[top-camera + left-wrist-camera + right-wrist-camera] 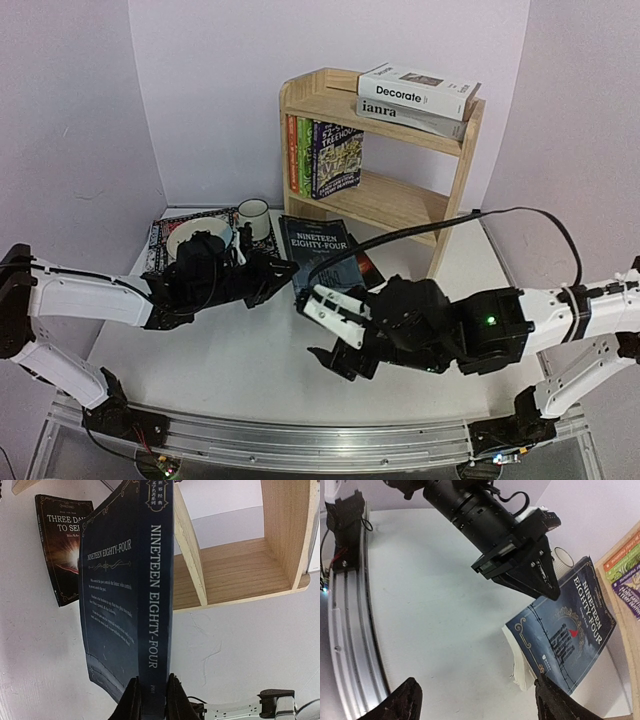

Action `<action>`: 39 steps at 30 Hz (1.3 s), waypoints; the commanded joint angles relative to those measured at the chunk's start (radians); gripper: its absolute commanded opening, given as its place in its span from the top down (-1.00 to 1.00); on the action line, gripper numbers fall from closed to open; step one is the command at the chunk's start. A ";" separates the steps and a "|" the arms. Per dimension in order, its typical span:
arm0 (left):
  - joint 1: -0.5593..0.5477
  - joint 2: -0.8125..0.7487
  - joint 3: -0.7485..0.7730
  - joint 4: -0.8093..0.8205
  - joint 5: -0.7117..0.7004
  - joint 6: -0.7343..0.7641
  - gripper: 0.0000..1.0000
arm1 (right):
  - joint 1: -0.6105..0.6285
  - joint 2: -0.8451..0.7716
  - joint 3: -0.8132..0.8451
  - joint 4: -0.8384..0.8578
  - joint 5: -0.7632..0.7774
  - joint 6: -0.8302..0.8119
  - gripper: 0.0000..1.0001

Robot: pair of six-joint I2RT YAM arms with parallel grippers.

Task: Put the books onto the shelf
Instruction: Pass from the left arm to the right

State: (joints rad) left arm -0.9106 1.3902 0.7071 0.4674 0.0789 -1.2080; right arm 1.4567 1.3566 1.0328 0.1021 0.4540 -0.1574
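Observation:
My left gripper (152, 700) is shut on the lower end of the spine of the dark blue book "Nineteen Eighty-Four" (130, 585), which tilts above the table (318, 255) in front of the pine shelf (452, 150). The black "Three Days to See" (62, 545) lies flat beyond it. My right gripper (325, 310) stands open just near of the blue book (565, 635), touching nothing. "Decorate" (415, 88) lies on "ianra" (410, 118) on the shelf's top. The colourful Treehouse paperbacks (325, 155) stand on the tier below.
A patterned placemat (160, 240) with a plate (185, 240) and a white mug (253, 218) lies at the back left, partly behind my left arm. The shelf's lower tier (235, 570) has bare wood. A metal rail (300, 445) runs along the near edge.

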 commanded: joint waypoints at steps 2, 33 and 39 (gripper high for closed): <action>-0.026 0.000 0.101 0.128 -0.070 -0.058 1.00 | 0.055 0.105 0.032 0.146 0.283 -0.289 -0.56; -0.057 -0.074 0.085 0.104 -0.052 -0.121 1.00 | -0.034 0.321 -0.093 0.667 0.447 -0.791 0.04; -0.057 -0.095 0.070 0.100 -0.055 -0.112 0.65 | -0.035 0.249 -0.140 0.673 0.430 -0.795 0.99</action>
State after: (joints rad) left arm -0.9631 1.3828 0.7269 0.4085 0.0237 -1.3373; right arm 1.4254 1.6777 0.9245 0.7365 0.8571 -0.9451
